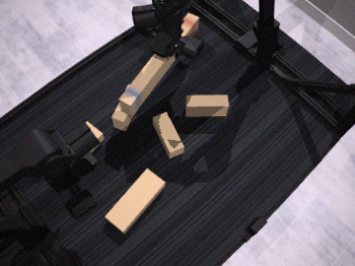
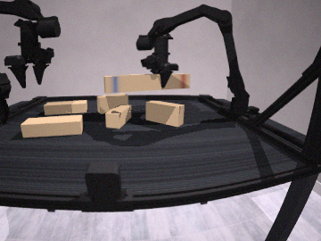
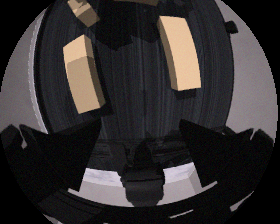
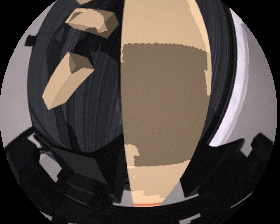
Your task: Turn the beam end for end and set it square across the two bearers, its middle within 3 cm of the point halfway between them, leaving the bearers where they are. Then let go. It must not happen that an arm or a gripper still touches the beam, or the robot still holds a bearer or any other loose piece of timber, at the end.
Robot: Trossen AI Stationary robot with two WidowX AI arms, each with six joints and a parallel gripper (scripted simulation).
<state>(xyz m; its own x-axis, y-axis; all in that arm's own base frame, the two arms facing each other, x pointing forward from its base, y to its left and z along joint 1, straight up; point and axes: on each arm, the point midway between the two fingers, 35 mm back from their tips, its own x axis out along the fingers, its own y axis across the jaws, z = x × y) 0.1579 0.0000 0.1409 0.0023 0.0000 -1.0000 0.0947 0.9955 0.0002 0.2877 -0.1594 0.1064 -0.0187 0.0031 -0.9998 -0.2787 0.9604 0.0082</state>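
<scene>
- The left gripper (image 1: 88, 179) (image 2: 32, 84) (image 3: 141, 122) hovers at the far left, fingers wide apart, nothing between them.
- The front-left block (image 1: 135, 200) (image 2: 52, 127) (image 3: 182, 55) lies flat on the table (image 1: 232, 179) (image 2: 178, 162).
- The rear-left block (image 1: 96, 135) (image 2: 65, 107) (image 3: 84, 82) lies behind it, well apart, partly hidden by the left arm in the top view.
- The rear middle block (image 1: 119, 119) (image 2: 112, 103) sits below the beam's blue-banded end.
- The front middle block (image 1: 167, 132) (image 2: 118, 117) (image 4: 92, 22) lies askew in front of it.
- The beam (image 1: 148, 78) (image 2: 134, 83) (image 4: 165, 100) is held up off the table, roughly level, blue band toward the exterior view's left and red band toward its right; it rests on no block.
- The right gripper (image 1: 170, 48) (image 2: 165, 86) (image 4: 150, 131) is closed on the beam, nearer the red band.
- The right-hand block (image 1: 207, 105) (image 2: 165, 113) (image 4: 67, 80) lies on the table, apart from the front middle one.
</scene>
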